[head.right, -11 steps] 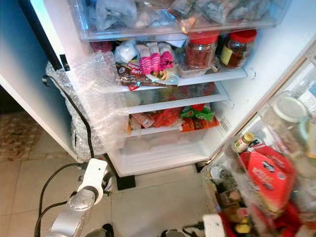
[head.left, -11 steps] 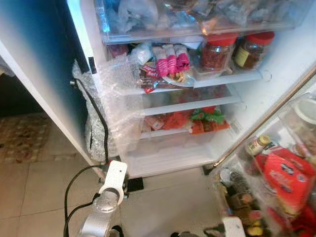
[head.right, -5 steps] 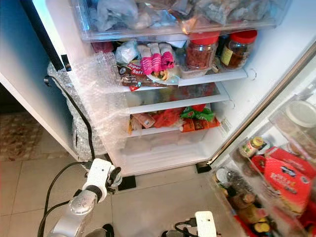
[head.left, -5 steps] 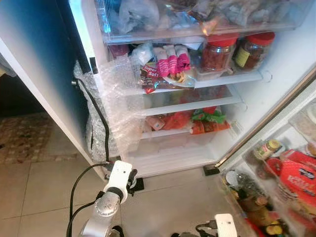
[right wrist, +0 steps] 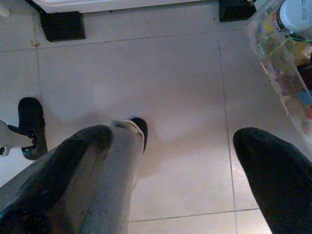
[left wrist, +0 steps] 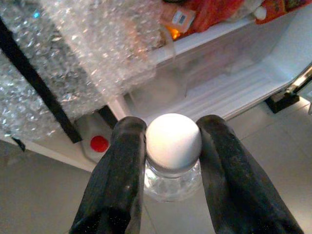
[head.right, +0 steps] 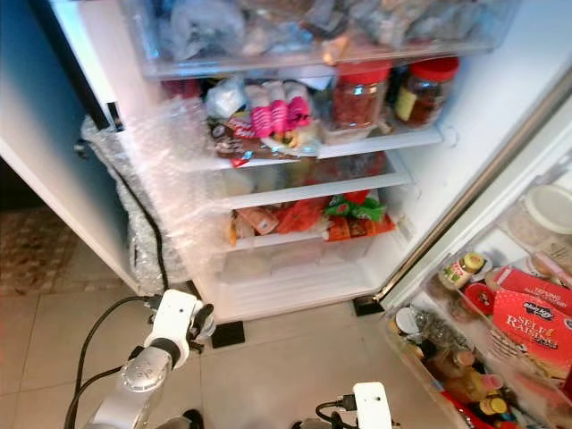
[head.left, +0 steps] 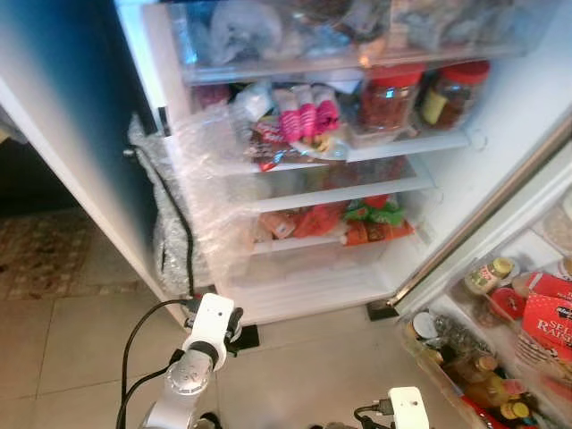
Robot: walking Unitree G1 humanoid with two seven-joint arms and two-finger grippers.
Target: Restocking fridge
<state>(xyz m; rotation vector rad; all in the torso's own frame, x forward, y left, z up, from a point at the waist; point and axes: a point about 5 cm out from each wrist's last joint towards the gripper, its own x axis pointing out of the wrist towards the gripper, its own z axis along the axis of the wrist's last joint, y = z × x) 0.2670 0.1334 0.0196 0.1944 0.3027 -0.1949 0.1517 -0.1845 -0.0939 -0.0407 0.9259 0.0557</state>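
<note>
since the earlier frames the fridge door on the robot's right has swung further toward the edge of view, and the left arm has shifted only slightly in front of the fridge.

left eye view: the open fridge [head.left: 500, 107] stands ahead. a clear drawer [head.left: 357, 36] of bagged goods sits at the top. the shelf below carries two red-lidded jars [head.left: 420, 89] and pink packets [head.left: 308, 112]. a lower shelf holds red and green packets [head.left: 357, 222]. a sheet of bubble wrap [head.left: 206, 188] hangs at the fridge's left edge, with a black cable [head.left: 170, 201] running down beside it to the tiled floor [head.left: 304, 375]. the left arm [head.left: 188, 380] reaches up from below toward the fridge's bottom left corner.

right eye view: the door rack [head.right: 483, 357] on the right holds small jars, bottles and a red box [head.right: 534, 322]. the right arm's white wrist housing [head.right: 371, 407] sits low, near the bottom edge, over the floor.

left wrist view: the left gripper [left wrist: 170, 151] is clamped on a clear bottle [left wrist: 173, 178] with a white cap [left wrist: 174, 141]; both black fingers [left wrist: 119, 180] press against the cap's sides. the bottle is held in front of the fridge's lowest compartment, near the bubble wrap, above the floor.

right wrist view: the right gripper [right wrist: 170, 151] has its fingers spread wide apart and holds nothing. it points down at the floor tiles, with the door rack at one corner.
</note>
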